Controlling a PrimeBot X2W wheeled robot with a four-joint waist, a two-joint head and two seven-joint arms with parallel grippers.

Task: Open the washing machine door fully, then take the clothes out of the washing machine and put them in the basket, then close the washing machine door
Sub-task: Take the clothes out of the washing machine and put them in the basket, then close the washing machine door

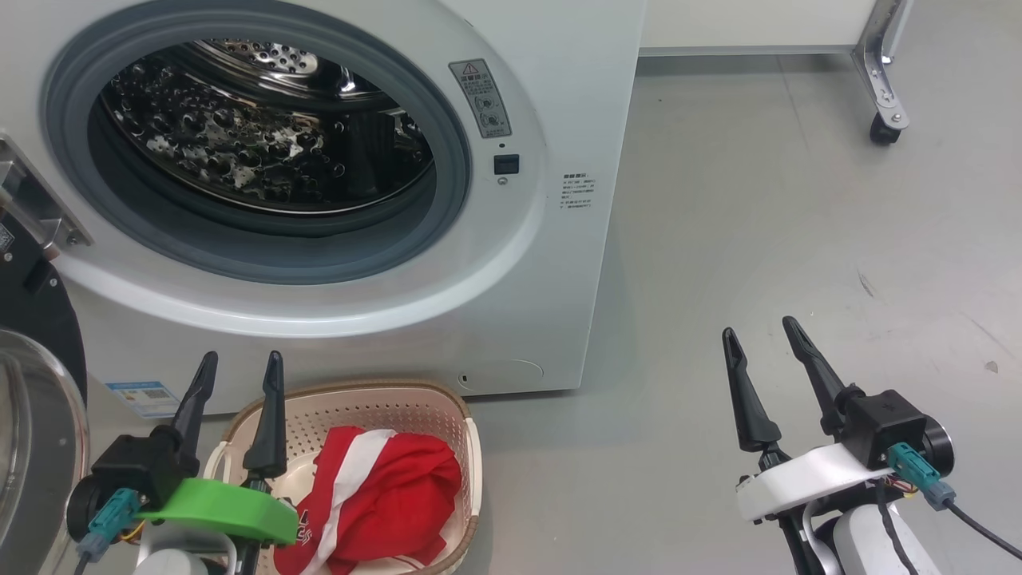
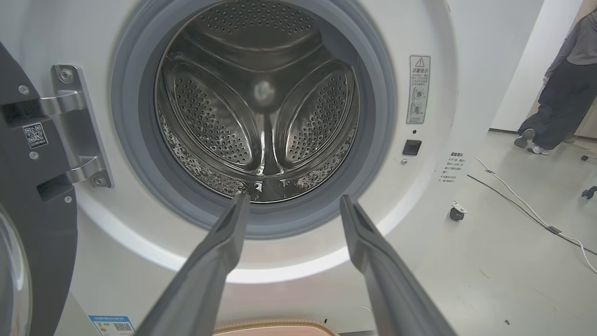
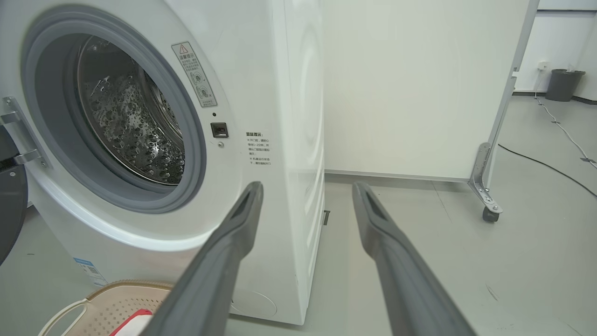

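The white washing machine (image 1: 551, 96) stands with its round port uncovered, and the dimpled steel drum (image 2: 261, 107) holds no fabric that I can see. The washing machine door (image 1: 36, 415) hangs swung out at the far left, its black rim and glass bowl partly cut off. Red clothes (image 1: 383, 495) with white stripes lie in the cream basket (image 1: 375, 399) on the floor before the washer. My left gripper (image 1: 241, 363) is open, empty, just left of the basket. My right gripper (image 1: 760, 329) is open and empty over bare floor to the right.
Grey floor (image 1: 798, 239) stretches to the right of the washer. A white panel on a castor (image 1: 882, 128) stands at the back right. In the left wrist view a person's legs (image 2: 555, 112) and cables (image 2: 527, 205) are at far right. A dark bin (image 3: 562, 84) sits by the far wall.
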